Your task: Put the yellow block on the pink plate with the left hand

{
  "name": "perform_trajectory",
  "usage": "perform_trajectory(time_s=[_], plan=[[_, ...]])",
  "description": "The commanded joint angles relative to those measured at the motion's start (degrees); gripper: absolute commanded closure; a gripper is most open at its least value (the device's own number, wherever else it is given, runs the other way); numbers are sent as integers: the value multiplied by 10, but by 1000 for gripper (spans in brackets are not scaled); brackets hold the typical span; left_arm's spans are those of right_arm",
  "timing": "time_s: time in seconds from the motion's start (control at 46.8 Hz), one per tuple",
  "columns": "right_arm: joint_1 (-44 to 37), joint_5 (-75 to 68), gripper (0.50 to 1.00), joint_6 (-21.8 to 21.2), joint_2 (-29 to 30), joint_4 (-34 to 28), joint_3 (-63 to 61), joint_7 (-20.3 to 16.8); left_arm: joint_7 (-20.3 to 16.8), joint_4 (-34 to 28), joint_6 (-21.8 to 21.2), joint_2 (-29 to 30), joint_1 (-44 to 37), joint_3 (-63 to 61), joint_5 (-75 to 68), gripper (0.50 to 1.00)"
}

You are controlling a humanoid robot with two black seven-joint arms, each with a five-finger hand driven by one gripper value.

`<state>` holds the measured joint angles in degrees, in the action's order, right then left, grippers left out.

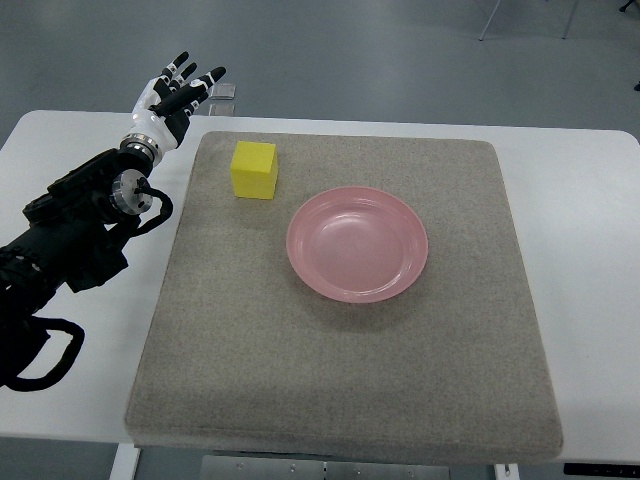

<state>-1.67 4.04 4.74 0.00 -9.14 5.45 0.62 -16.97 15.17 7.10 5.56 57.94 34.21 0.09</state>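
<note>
Up in the upper left of the frame, the left hand (175, 95) is raised with its fingers (178, 70) spread and extended, holding nothing; its black arm (75, 225) runs down and to the left, leaving the picture along the left edge. The hand sits over the far left corner of the white table (580, 230), just beyond the upper left corner of the grey mat (350, 380), and is not over the mat itself. The yellow block (254, 170) lies to the lower right of the hand, near but clearly apart from it, resting flat on the mat close to the mat's upper left corner. The pink plate (357, 243) sits lower right of the block, near the middle of the mat, with a narrow strip of bare mat between block and plate; the two do not touch. The plate is empty. Around the plate the mat is bare toward the right edge and all along the lower part of the frame, and white table shows on both sides of the mat. A small grey flat item (222, 92) lies on the floor just right of the fingertips, beyond the table's far edge
</note>
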Motion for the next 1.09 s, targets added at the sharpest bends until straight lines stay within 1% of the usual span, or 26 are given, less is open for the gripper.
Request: perform_trajectory(time_s=[0.0, 0.107, 0.214, 0.428, 0.684, 0.877, 0.92, 1.07], plan=[[0, 0, 576, 0, 0, 0, 0, 0, 0, 0, -1, 1, 2, -2, 0, 514], [0, 0, 576, 0, 0, 0, 0, 0, 4, -3, -1, 3, 1, -2, 0, 514], [0, 0, 576, 0, 0, 0, 0, 0, 16, -3, -1, 6, 0, -3, -1, 514], [0, 0, 576, 0, 0, 0, 0, 0, 62, -3, 1, 11, 0, -21, -9, 514], [0, 0, 576, 0, 0, 0, 0, 0, 63, -1, 2, 24, 33, -123, -10, 516], [0, 0, 576, 0, 0, 0, 0, 0, 62, 4, 2, 50, 67, -193, -27, 523], [0, 0, 576, 0, 0, 0, 0, 0, 62, 6, 8, 53, 74, -205, -40, 523], [0, 0, 576, 0, 0, 0, 0, 0, 62, 52, 11, 66, 77, -216, -100, 521]])
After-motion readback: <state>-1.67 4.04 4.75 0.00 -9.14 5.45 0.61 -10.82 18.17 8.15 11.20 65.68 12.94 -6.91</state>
